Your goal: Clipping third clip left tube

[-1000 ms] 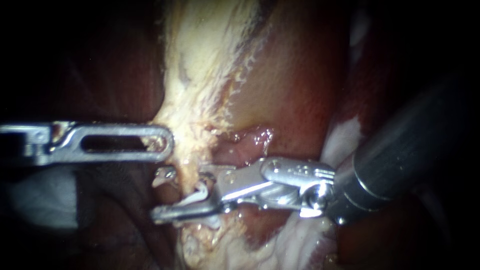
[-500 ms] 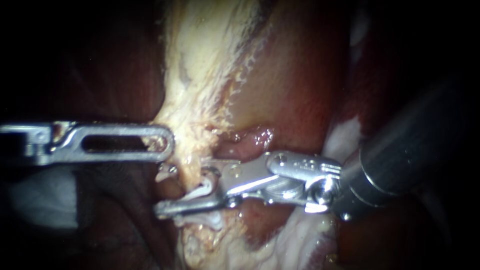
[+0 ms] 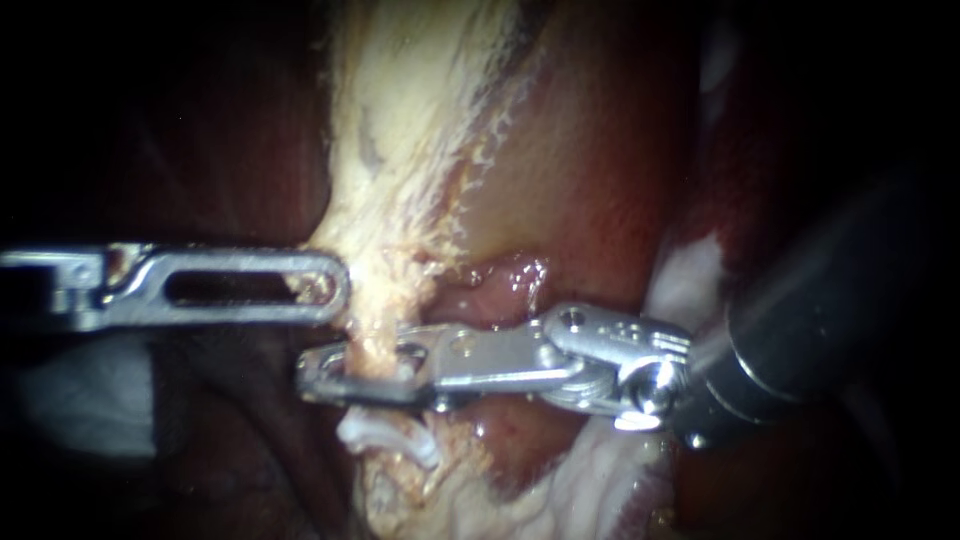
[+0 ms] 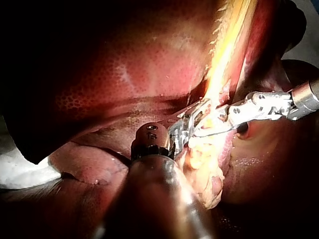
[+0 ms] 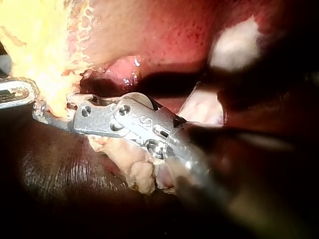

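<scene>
A pale, fatty tube [image 3: 372, 325] runs down the middle of the endoscope view. My right instrument [image 3: 318, 372] lies across it, its two jaws closed around the tube. Just below those jaws a white clip [image 3: 388, 438] sits on the same tube. My left instrument [image 3: 325, 287] comes in level from the left, its slotted jaws shut on the pale tissue at the tube's left edge. In the left wrist view my left instrument [image 4: 197, 117] holds the yellow strand, and my right instrument [image 4: 208, 128] meets it from the side. In the right wrist view yellow tissue partly covers my right instrument [image 5: 44, 113].
Reddish-brown liver [image 3: 590, 170] lies to the right of the tube, with pink raw tissue [image 3: 500, 280] just above my right instrument's wrist. White material [image 3: 690, 280] shows beside the right shaft and at the left [image 3: 80, 400]. Dark tissue fills the left side.
My right instrument has shifted only slightly, and its jaws, before open around the tube with a white clip in them, have now closed on the tube. My left instrument has held still.
</scene>
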`<state>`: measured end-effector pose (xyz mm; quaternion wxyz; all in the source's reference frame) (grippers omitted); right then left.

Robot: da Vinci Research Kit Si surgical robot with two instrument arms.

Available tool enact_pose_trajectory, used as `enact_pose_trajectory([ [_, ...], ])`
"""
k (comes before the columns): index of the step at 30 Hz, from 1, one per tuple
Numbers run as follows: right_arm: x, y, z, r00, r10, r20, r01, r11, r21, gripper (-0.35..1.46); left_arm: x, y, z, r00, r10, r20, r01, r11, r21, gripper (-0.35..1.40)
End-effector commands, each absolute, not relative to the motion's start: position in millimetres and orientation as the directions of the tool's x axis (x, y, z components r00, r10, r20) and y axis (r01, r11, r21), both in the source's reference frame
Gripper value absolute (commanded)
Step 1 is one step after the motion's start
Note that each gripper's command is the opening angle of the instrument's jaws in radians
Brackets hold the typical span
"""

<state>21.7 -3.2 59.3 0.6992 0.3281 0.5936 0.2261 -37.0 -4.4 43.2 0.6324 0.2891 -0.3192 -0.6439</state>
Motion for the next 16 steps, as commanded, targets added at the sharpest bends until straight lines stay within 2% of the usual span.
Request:
enact_pose_trajectory([
  [1, 21.7, -3.2, 59.3, 0.194, 0.705, -0.683, 0.075, 0.683, 0.726, -0.35, -37.0, -4.4, 43.2, -0.033, -0.999, 0.031, 0.63, 0.004, 0.777, -0.35],
  [16, 21.7, -3.2, 59.7, 0.194, 0.704, -0.683, 0.074, 0.684, 0.726, -0.35, -37.0, -4.3, 43.4, -0.032, -0.999, 0.031, 0.629, 0.004, 0.777, -0.35],
])
